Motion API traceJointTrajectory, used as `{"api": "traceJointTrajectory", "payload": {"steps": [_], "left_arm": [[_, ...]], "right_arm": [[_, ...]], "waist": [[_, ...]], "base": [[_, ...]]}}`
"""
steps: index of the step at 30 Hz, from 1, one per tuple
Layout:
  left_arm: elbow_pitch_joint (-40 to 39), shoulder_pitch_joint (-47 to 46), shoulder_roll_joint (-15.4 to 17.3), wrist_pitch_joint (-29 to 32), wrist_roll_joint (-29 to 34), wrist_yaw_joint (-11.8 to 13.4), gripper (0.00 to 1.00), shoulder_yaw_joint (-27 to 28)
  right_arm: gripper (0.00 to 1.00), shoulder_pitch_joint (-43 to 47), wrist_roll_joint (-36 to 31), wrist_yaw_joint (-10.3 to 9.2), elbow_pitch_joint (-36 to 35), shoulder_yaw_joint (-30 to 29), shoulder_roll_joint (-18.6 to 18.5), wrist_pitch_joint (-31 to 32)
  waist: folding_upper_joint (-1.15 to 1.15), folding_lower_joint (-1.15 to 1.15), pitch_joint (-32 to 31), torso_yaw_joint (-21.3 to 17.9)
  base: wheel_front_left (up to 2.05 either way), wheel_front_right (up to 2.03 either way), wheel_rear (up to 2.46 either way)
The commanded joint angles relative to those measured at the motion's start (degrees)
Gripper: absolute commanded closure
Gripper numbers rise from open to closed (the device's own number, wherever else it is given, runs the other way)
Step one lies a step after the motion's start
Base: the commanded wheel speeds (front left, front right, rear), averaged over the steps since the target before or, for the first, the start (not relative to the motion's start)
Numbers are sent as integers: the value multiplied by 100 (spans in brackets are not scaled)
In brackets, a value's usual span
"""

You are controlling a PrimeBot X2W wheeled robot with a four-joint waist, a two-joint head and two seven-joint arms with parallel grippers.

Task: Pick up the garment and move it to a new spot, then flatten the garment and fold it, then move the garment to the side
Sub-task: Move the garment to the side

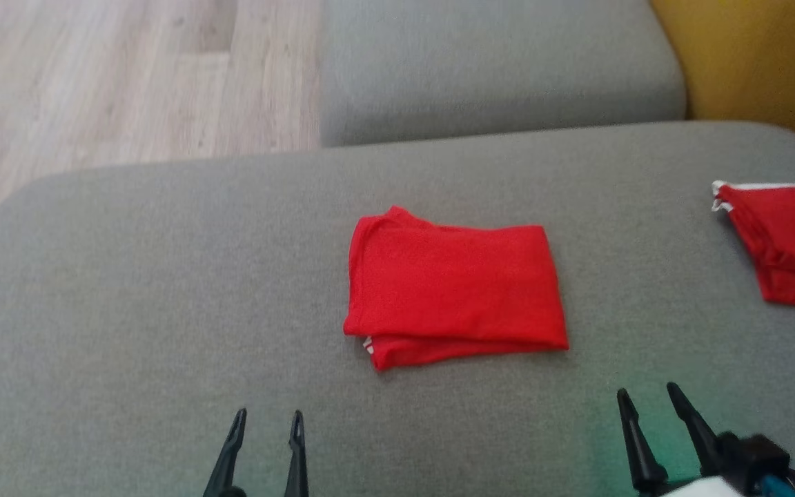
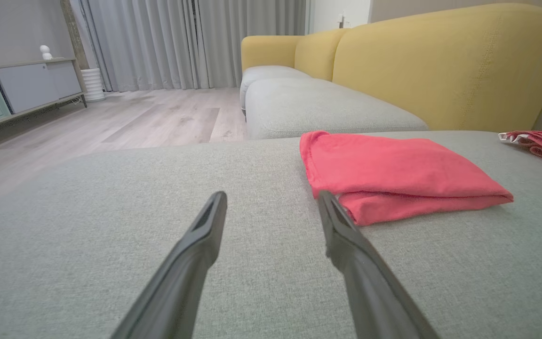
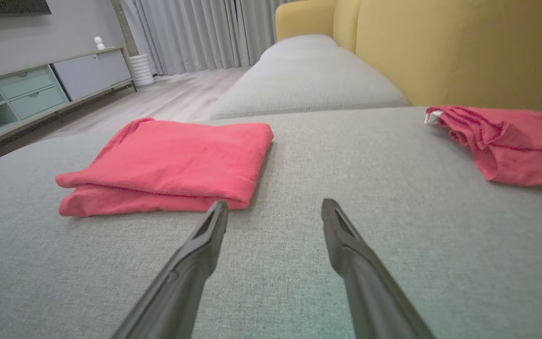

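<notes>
A red garment (image 1: 454,284) lies folded into a neat rectangle in the middle of the grey sofa cushion (image 1: 149,290). From the left wrist it appears ahead and to the right as the same folded garment (image 2: 393,172); from the right wrist the garment (image 3: 172,162) lies ahead and to the left. My left gripper (image 1: 268,417) stands open near the cushion's front edge, left of the garment and apart from it. My right gripper (image 1: 648,392) is open too, off the garment's lower right corner, holding nothing.
A second red garment (image 1: 787,238) with a white trim lies crumpled at the cushion's right edge, also (image 3: 506,141). Another grey cushion (image 1: 494,65) lies beyond, with the yellow backrest (image 1: 763,62) at right. Wood floor (image 1: 94,76) lies to the left.
</notes>
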Motion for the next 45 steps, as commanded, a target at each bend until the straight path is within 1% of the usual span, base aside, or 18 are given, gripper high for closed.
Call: {"api": "traceJointTrajectory", "payload": {"steps": [1, 4, 5, 6, 7, 11, 14, 18, 21, 22, 23, 24, 27, 29, 31, 34, 39, 45], "left_arm": [[-182, -369, -100, -54, 68, -14, 0, 141], [-182, -473, -121, -54, 105, -17, 0, 62], [-182, -473, -121, -54, 105, -17, 0, 62], [-187, -531, -128, -54, 114, -12, 0, 37], [-199, -672, -142, -54, 133, 2, 0, -16], [-150, -958, -161, -54, 152, 8, 0, -173], [-82, -1156, -168, -54, 151, 23, 0, -277], [-9, -1384, -173, -54, 126, 56, 0, -404], [14, -1502, -174, -54, 74, 107, 0, -498], [23, -1532, -175, -54, 63, 122, 0, -527], [33, -1556, -175, -54, 58, 133, 0, -553], [40, -1574, -175, -54, 53, 145, 0, -569], [35, -1585, -175, -54, 54, 203, 0, -546], [29, -1580, -175, -54, 54, 227, 0, -521], [0, -1612, -176, -54, 112, 261, 0, -494], [-139, -1729, -176, -54, 137, 375, 0, -399], [-400, -2050, -176, -54, 87, 320, 0, -329], [-536, -2467, -176, -54, 204, 260, 0, -248]], "right_arm": [[0, -482, 214, -5, 38, 206, -159, -74], [0, -905, 679, -5, 349, 343, -219, 198], [0, -905, 679, -5, 349, 343, -219, 198], [0, -1092, 870, -5, 414, 369, -245, 317], [0, -1486, 1291, -5, 518, 470, -314, 592], [0, -2215, 2214, -5, 750, 716, -480, 1253], [0, -2654, 2874, -5, 957, 869, -544, 1735], [0, -3058, 3711, -5, 1230, 1029, -521, 2300], [0, -3241, 4208, -5, 1338, 1162, -477, 2546], [22, -3285, 4318, -5, 1353, 1201, -485, 2556], [85, -3322, 4403, -5, 1351, 1247, -505, 2536], [100, -3349, 4499, -5, 1333, 1284, -521, 2505], [100, -3398, 4716, -5, 1204, 1395, -645, 2380], [100, -3432, 4701, -5, 1100, 1510, -857, 2286], [100, -3493, 4620, -5, 1003, 1619, -1153, 2215], [100, -3653, 4510, -5, 876, 1674, -1696, 2173], [100, -4057, 4325, -5, 688, 1583, -2743, 2145], [100, -4462, 4210, -5, 680, 1339, -3828, 2117]], "waist": [[0, 0, 230, 75], [0, 0, 533, 128], [0, 0, 533, 128], [0, 0, 657, 141], [0, 0, 903, 160], [0, 0, 1244, 195], [0, 0, 1389, 234], [0, 0, 1504, 299], [0, 0, 1552, 328], [0, 0, 1563, 338], [0, 0, 1572, 348], [0, 0, 1580, 350], [0, 0, 1611, 273], [0, 0, 1650, 153], [0, 0, 1728, -12], [0, 0, 1931, -281], [0, 0, 2398, -709], [0, 0, 2873, -995]], "base": [[0, 0, 0], [0, 0, 0], [0, 0, 0], [0, 0, 0], [0, 0, 0], [0, 0, 0], [0, 0, 0], [0, 0, 0], [0, 0, 0], [0, 0, 0], [0, 0, 0], [0, 0, 0], [0, 0, 0], [0, 0, 0], [0, 0, 0], [0, 0, 0], [0, 0, 0], [0, 0, 0]]}}
